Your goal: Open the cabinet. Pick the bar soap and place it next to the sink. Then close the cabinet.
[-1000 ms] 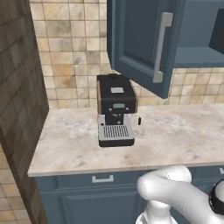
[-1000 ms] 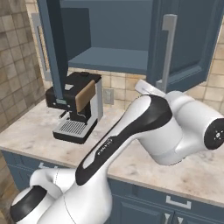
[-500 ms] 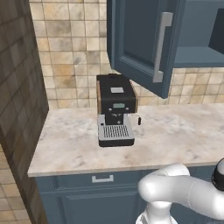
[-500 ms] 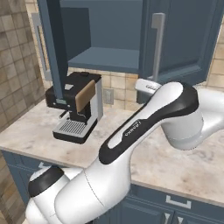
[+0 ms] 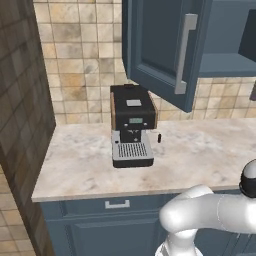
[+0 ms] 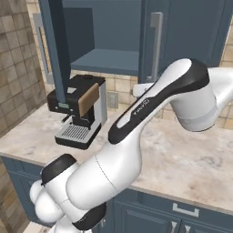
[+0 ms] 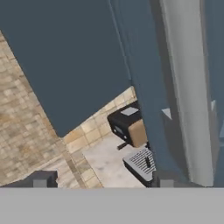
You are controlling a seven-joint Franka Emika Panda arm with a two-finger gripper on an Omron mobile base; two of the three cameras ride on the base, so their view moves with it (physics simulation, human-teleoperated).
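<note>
**Cabinet-closing step: left door swung out, right door swinging closed**

You have the cabinet (image 6: 104, 41) half open: its left door (image 5: 160, 50) stands ajar above the espresso machine (image 5: 131, 131). In the hand view, the gripper (image 7: 101, 180) sits with fingertips (image 7: 43, 179) spread wide, holding nothing, and the right door's silver bar handle (image 7: 188, 87) runs from 12 to 5 o'clock. The visible shelf looks bare, with no bar soap to be made out. Your next move, likely: keep pushing the right door shut.

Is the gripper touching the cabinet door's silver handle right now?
Cannot tell. In the hand view the silver handle runs down close to the right fingertip, but the contact spot is cut off. The gripper looks open.
</note>
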